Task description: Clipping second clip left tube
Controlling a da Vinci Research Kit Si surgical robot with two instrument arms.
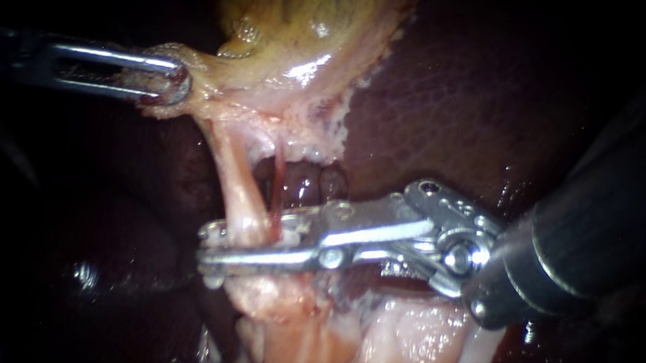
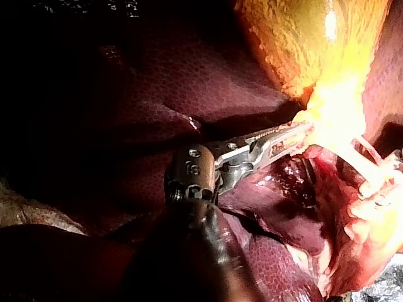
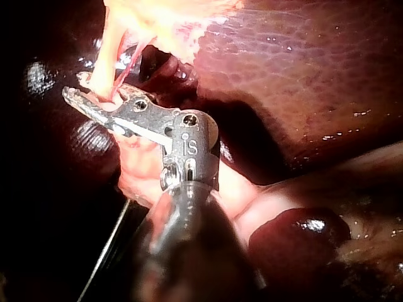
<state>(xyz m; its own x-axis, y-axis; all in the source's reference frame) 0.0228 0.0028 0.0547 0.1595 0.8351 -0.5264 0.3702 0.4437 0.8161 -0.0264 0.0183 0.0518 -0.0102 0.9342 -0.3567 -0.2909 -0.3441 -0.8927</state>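
The pale left tube (image 1: 237, 178) runs down from the yellow gallbladder (image 1: 312, 27). My right instrument (image 1: 245, 242) reaches in from the right, and its two long jaws lie across this tube, one on each side, pressed onto it. A thin red tube (image 1: 278, 186) hangs just right of the pale one, in front of the upper jaw. In the right wrist view the same jaws (image 3: 85, 100) hold the pale tube (image 3: 104, 60). My left instrument (image 1: 173, 83) is shut on the pale gallbladder tissue at the upper left and holds it taut; the left wrist view shows this grip (image 2: 296, 135).
Dark red liver (image 1: 483, 102) fills the right and the background. Pale fatty tissue (image 1: 403, 342) lies below the right instrument's jaws. A dark opening (image 1: 307, 184) shows between the tubes and the liver edge.
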